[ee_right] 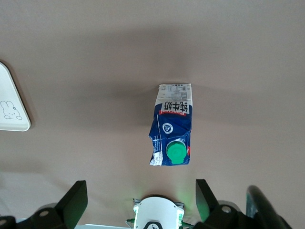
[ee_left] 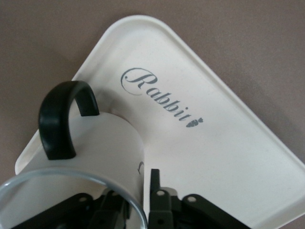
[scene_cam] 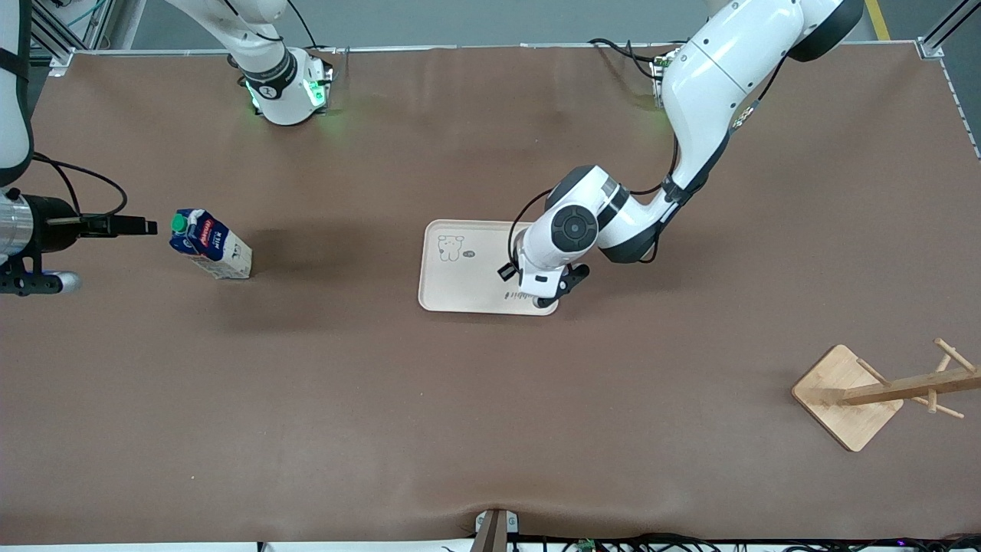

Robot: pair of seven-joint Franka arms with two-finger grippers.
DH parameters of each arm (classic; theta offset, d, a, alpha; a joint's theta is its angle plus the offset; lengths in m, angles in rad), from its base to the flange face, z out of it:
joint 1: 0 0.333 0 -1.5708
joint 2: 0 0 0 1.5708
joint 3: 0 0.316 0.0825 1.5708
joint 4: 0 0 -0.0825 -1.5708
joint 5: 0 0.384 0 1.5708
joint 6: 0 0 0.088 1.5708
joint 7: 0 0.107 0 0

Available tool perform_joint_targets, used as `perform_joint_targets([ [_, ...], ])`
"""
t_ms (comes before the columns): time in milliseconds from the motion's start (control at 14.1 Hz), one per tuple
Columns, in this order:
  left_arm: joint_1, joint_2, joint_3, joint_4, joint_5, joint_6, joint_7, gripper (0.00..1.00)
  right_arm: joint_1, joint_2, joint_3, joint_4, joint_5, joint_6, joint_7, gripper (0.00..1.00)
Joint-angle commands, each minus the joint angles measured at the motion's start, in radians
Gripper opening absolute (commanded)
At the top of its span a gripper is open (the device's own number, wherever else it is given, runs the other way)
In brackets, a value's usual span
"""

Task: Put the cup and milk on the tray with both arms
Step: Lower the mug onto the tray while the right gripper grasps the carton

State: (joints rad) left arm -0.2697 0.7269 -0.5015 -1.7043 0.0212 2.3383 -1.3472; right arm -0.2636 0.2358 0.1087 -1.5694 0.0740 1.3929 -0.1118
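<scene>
White cup (ee_left: 95, 143) sits on tray (scene_cam: 460, 295) at corner away from front camera; L gripper (ee_left: 140, 202) fingers straddle its rim, grip unclear. Milk (scene_cam: 211, 245) upright on table (scene_cam: 490, 422) toward R arm's end; R gripper (ee_right: 138, 200) fingers open, over table beside it.

Brown matte table covering (scene_cam: 490, 429) spread wide, lightly creased. Light wooden mug rack with square base and pegged post (scene_cam: 874, 395) upright, standing on the left arm's side, close to the front camera.
</scene>
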Motion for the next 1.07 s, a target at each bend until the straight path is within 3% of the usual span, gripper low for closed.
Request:
perform_joint_targets([
  [0, -0.013, -0.006, 0.012, 0.009, 0.023, 0.010, -0.029, 0.85, -0.042, 0.039, 0.016, -0.015, -0.005, 0.020, 0.006, 1.00],
  [71, -0.011, -0.010, 0.015, 0.009, 0.025, 0.009, -0.029, 1.00, -0.042, 0.036, 0.014, -0.079, -0.005, 0.097, 0.026, 1.00],
  [142, -0.012, -0.021, 0.020, 0.012, 0.025, 0.004, -0.027, 1.00, -0.055, 0.021, 0.016, -0.121, -0.006, 0.183, 0.071, 1.00],
  [427, 0.006, -0.113, 0.026, 0.018, 0.025, -0.037, -0.023, 1.00, -0.062, -0.084, 0.017, -0.285, -0.006, 0.227, 0.090, 1.00],
  [711, 0.042, -0.245, 0.067, 0.020, 0.031, -0.118, 0.041, 1.00, -0.065, -0.193, 0.017, -0.475, -0.006, 0.428, 0.078, 1.00],
  [996, 0.131, -0.351, 0.066, 0.020, 0.129, -0.227, 0.133, 1.00, -0.060, -0.282, 0.019, -0.616, -0.006, 0.532, 0.066, 1.00],
])
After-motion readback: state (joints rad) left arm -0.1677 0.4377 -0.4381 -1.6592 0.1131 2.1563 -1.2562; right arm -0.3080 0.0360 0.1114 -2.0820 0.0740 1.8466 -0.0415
